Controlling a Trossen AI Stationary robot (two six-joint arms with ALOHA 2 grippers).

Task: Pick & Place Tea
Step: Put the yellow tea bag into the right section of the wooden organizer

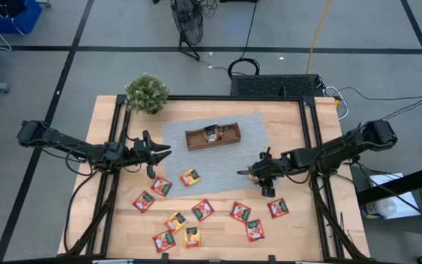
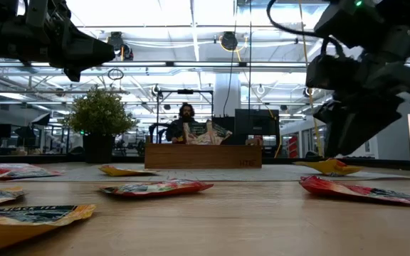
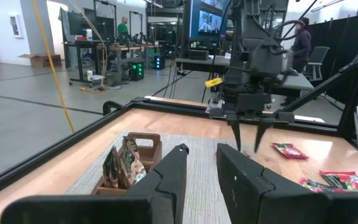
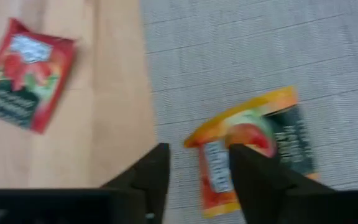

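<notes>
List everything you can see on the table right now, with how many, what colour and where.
Tea packets: about eleven loose, red or orange-yellow, on the table's front half; one orange-yellow packet on the mat below the right hand.
Wooden tray: one, brown, on the mat, a few packets standing inside.
Mat: one, grey, table centre.
Plant: one, green, back left corner.
Left hand: dark, open, at the mat's left edge.
Right hand: dark, open, at the mat's right edge.

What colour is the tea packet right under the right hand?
Orange-yellow with a dark green panel: the tea packet on the grey mat, best in the right wrist view.
</notes>
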